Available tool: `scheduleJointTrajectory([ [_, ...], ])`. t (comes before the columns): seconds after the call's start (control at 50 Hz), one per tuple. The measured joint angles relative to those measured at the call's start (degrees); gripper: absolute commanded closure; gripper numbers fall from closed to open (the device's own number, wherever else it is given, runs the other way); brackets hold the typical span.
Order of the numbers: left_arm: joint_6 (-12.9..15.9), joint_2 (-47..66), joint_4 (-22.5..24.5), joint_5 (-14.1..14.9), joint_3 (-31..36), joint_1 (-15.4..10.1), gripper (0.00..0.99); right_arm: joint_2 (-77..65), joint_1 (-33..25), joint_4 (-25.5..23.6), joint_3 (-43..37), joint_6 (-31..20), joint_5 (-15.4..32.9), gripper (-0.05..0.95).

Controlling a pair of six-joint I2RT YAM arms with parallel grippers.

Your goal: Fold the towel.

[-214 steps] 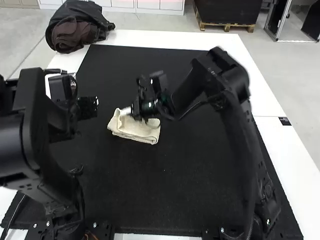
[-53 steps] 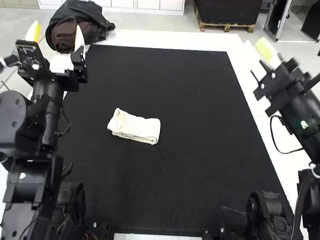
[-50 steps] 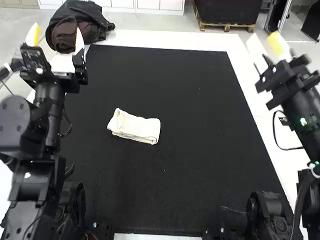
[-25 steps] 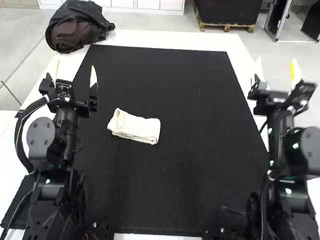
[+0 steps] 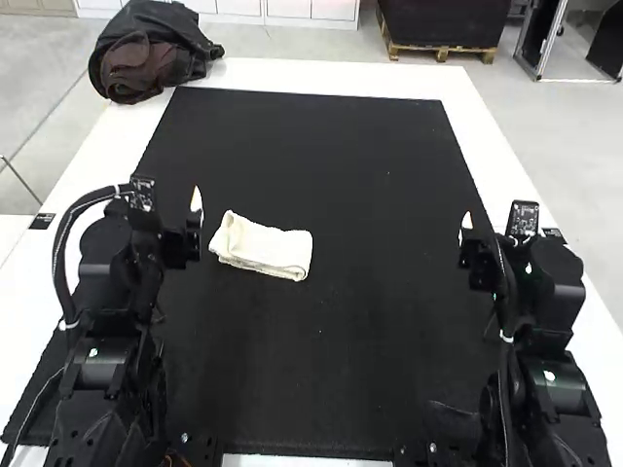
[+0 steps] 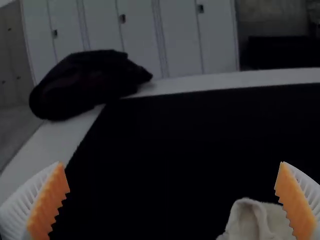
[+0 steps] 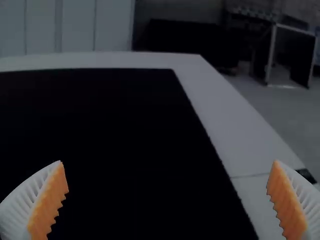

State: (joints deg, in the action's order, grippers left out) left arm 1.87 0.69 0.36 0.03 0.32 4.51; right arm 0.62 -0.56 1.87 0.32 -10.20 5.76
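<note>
Dark bag with brown cloth lying at far left corner of tabletop. Left tool hovering between tabletop's left edge and towel, near towel; fingers standing wide apart, gripping nothing. Towel lying folded in compact oblong, layers showing along near side, on black mat, a little toward tabletop's left edge. Right tool hovering toward tabletop's right edge, well apart from towel; fingers standing wide apart, gripping nothing.
</note>
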Motion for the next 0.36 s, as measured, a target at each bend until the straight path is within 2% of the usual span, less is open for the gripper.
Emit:
scheduleJointTrajectory([
  [0.36,-0.22,-0.02,-0.55,0.0,-0.02,-0.02,0.028,0.0,0.0,-1.14,0.0,-0.44,-2.86,-0.02],
])
